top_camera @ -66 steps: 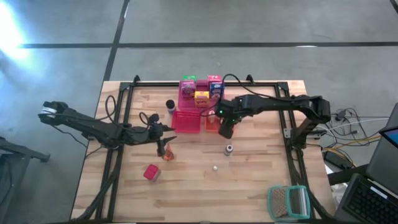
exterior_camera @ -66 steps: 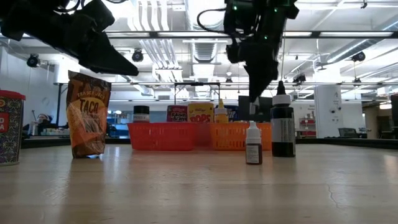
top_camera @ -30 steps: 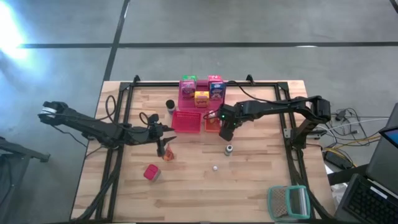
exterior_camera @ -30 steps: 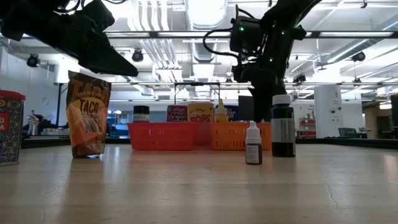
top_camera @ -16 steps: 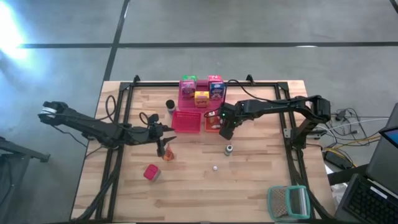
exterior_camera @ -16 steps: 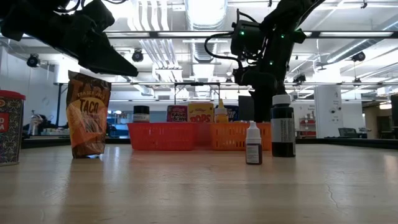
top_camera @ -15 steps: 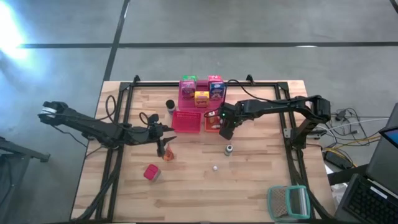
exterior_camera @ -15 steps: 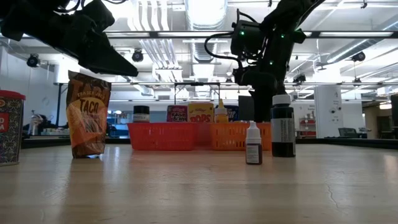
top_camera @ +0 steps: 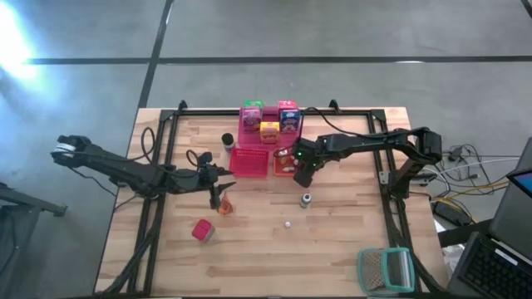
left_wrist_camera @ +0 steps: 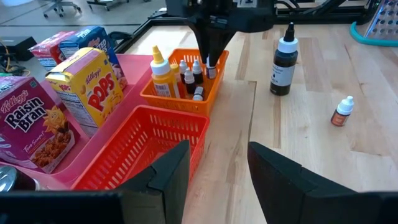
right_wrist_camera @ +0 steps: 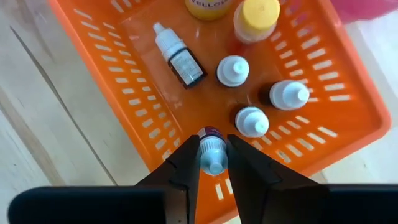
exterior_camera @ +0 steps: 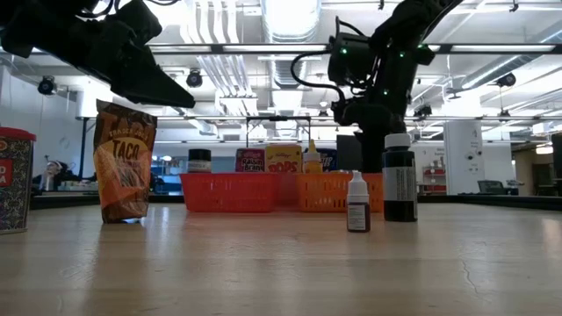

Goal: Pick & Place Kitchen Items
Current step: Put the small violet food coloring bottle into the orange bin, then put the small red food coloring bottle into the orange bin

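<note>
Lowered from above the trays down to the orange basket (right_wrist_camera: 99,93), with a small white-capped dropper bottle (right_wrist_camera: 211,154) pinched between the fingers of the right gripper (right_wrist_camera: 211,160), cap end toward the wrist camera and long axis running upright into the basket. Held just inside the basket's near wall, directly over the bare mesh floor, so the coming release looks to turn on a short straight drop. Already inside: three white-capped dropper bottles (right_wrist_camera: 252,120) standing close beside the held one, a fourth bottle (right_wrist_camera: 177,56) lying on its side, and a yellow-capped bottle (right_wrist_camera: 255,17) at the far wall. Beside it, an empty red basket (left_wrist_camera: 146,146), and behind both a pink tray (top_camera: 256,136) carrying the cereal cartons (left_wrist_camera: 84,87). Out on the table (top_camera: 332,241) and apart from the baskets, a dark bottle (exterior_camera: 399,178) and a small dropper bottle (exterior_camera: 357,203), both nearer the right arm. Parked well to the left, the left gripper (top_camera: 218,189) with jaws parted and empty, next to a taco pouch (exterior_camera: 124,161) and a red carton (top_camera: 202,230).
</note>
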